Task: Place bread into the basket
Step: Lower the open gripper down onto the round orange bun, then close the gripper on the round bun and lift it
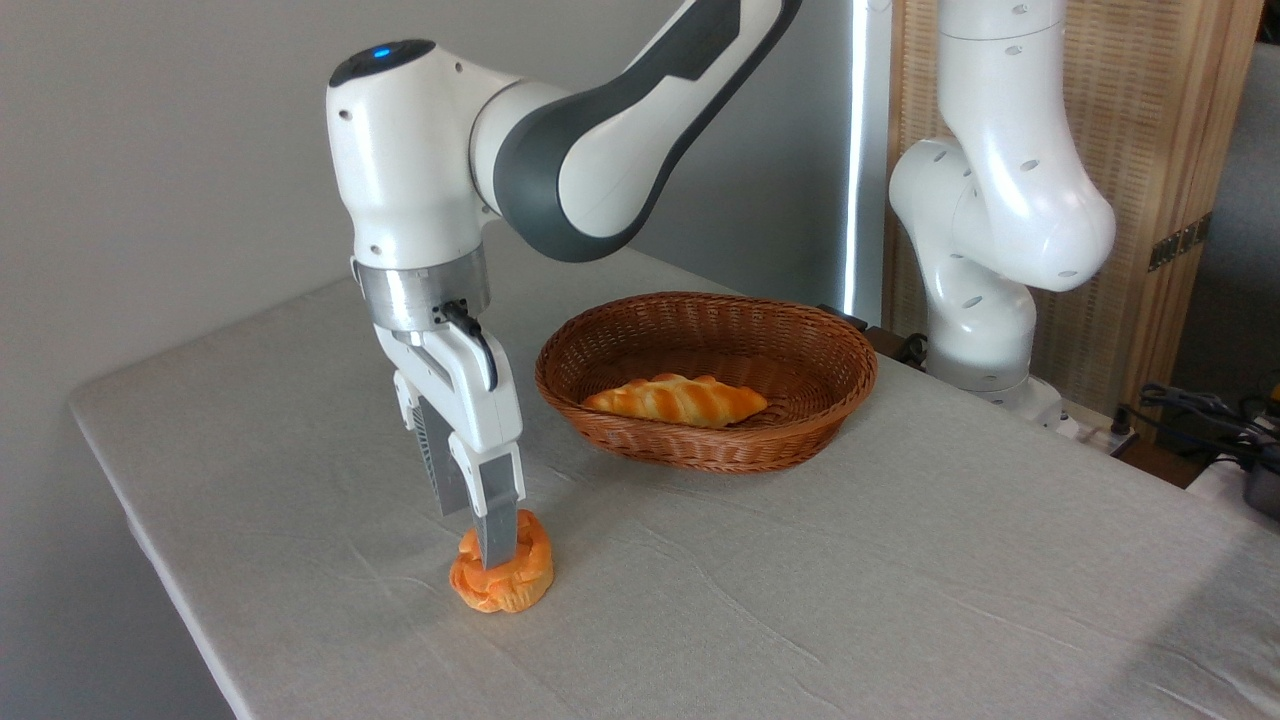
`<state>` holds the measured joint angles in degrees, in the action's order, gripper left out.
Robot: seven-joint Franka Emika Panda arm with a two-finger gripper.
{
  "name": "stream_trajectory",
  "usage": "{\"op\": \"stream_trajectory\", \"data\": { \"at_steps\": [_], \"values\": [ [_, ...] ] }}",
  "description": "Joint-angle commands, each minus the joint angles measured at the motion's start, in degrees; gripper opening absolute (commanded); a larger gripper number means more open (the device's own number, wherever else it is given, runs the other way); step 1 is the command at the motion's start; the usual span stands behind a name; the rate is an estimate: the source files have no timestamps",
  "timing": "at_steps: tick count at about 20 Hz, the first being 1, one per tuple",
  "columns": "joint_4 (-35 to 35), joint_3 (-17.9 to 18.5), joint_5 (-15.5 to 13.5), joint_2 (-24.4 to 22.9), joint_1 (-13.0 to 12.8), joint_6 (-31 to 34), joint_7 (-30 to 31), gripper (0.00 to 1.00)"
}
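The bread, a small round orange bun with a knotted top, rests on the grey tablecloth near the front left. My gripper points straight down onto it. The near finger is sunk into the bun's top, and the far finger stands just behind the bun's left side, so the jaws are wide open at the bread. The bun's base still touches the cloth. The oval brown wicker basket stands to the right and further back, about a gripper's length away.
A long golden striped loaf lies inside the basket. A second white robot arm stands at the table's back right, with cables beside it. The table's left edge runs close to the bun.
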<state>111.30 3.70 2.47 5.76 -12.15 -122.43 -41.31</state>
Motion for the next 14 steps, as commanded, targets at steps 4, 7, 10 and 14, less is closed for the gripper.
{"op": "stream_trajectory", "data": {
  "at_steps": [4,7,10,14],
  "values": [
    [0.8,0.1,3.5,1.8,0.2,-1.4,-1.4,1.00],
    [0.8,0.1,4.2,1.8,0.2,-1.2,-1.5,1.00],
    [1.1,0.0,5.7,1.8,0.2,-1.2,-1.6,0.84],
    [1.2,-0.4,5.8,1.8,0.1,-1.1,-1.5,0.45]
  ]
}}
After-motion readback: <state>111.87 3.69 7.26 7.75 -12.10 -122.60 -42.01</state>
